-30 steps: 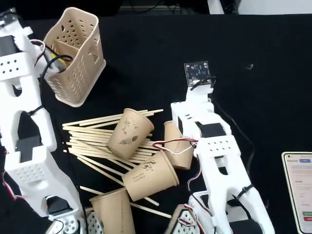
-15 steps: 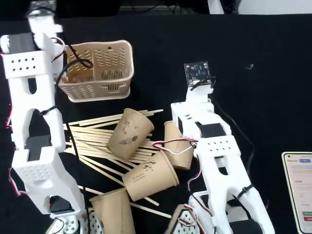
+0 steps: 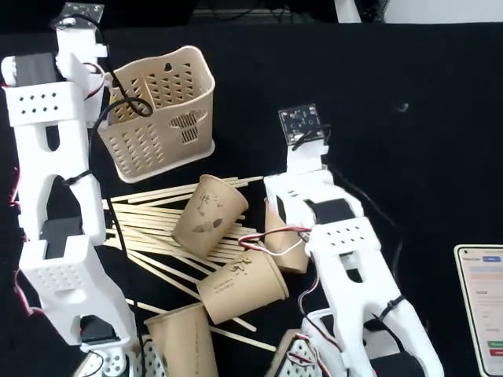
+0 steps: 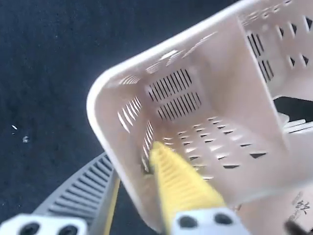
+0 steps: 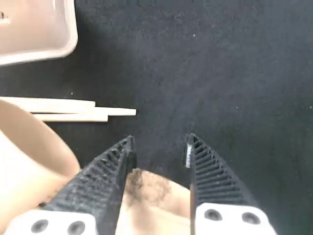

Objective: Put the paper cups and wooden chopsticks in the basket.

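Yellow and grey fingers of the left claw (image 4: pixel 131 164) pinch one wall of the beige basket (image 4: pixel 205 98), which is tilted at the far left of the black table (image 3: pixel 424 71). The right claw (image 5: pixel 159 147) stands parted above a paper cup (image 5: pixel 156 196). Other paper cups (image 3: pixel 208 214) lie over scattered wooden chopsticks (image 3: pixel 149 228) near the basket.

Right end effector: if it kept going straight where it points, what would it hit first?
Most likely the bare black table, just beyond the paper cup under the open right end effector. The chopsticks lie off to the side; depth is unclear.
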